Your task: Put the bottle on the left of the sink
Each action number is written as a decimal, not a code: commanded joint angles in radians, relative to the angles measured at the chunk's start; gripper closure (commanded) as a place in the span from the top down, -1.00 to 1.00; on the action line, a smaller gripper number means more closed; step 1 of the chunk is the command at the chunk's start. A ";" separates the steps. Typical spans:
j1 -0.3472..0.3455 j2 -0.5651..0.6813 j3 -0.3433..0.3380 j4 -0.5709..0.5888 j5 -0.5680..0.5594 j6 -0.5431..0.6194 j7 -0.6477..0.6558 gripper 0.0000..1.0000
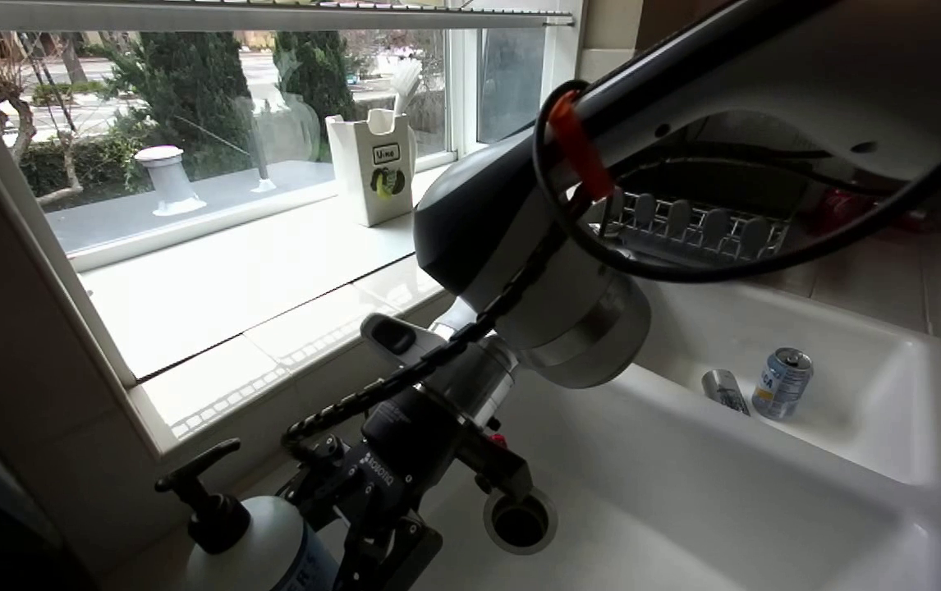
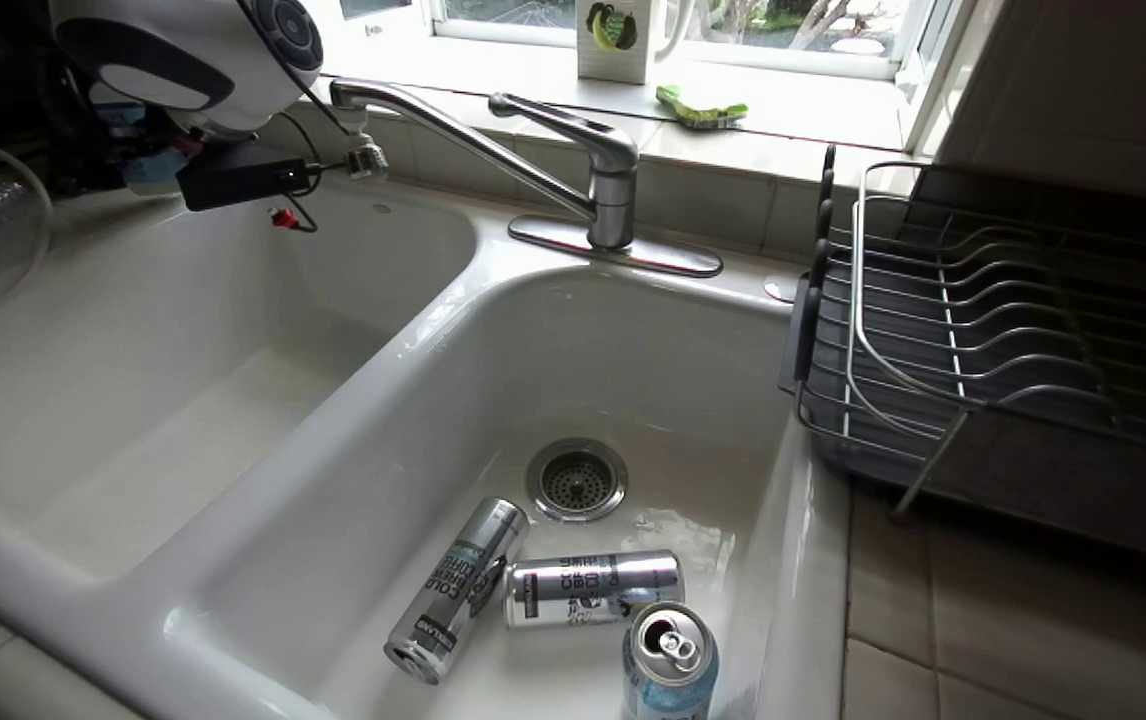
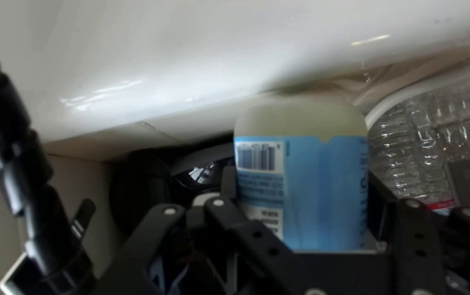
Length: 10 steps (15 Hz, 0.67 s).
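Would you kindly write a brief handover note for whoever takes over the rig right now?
Gripper: the black Robotiq gripper is shut, its fingers on both sides of the bottle.
Things: the rounded whitish soap bottle with blue label and black pump is at the left end of the white double-basin sink, pump up. I cannot tell whether its base rests on the tan tiled counter.
Done: bottle grasped and at the sink's left.
Remaining: probably confirm it is seated, open the fingers, back away.
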 commanded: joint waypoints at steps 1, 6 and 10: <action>-0.002 0.049 0.012 0.057 0.008 -0.024 -0.023 -0.09; -0.005 0.079 0.017 0.084 -0.003 -0.045 -0.033 -0.09; -0.004 0.086 0.014 0.091 -0.007 -0.058 -0.034 1.00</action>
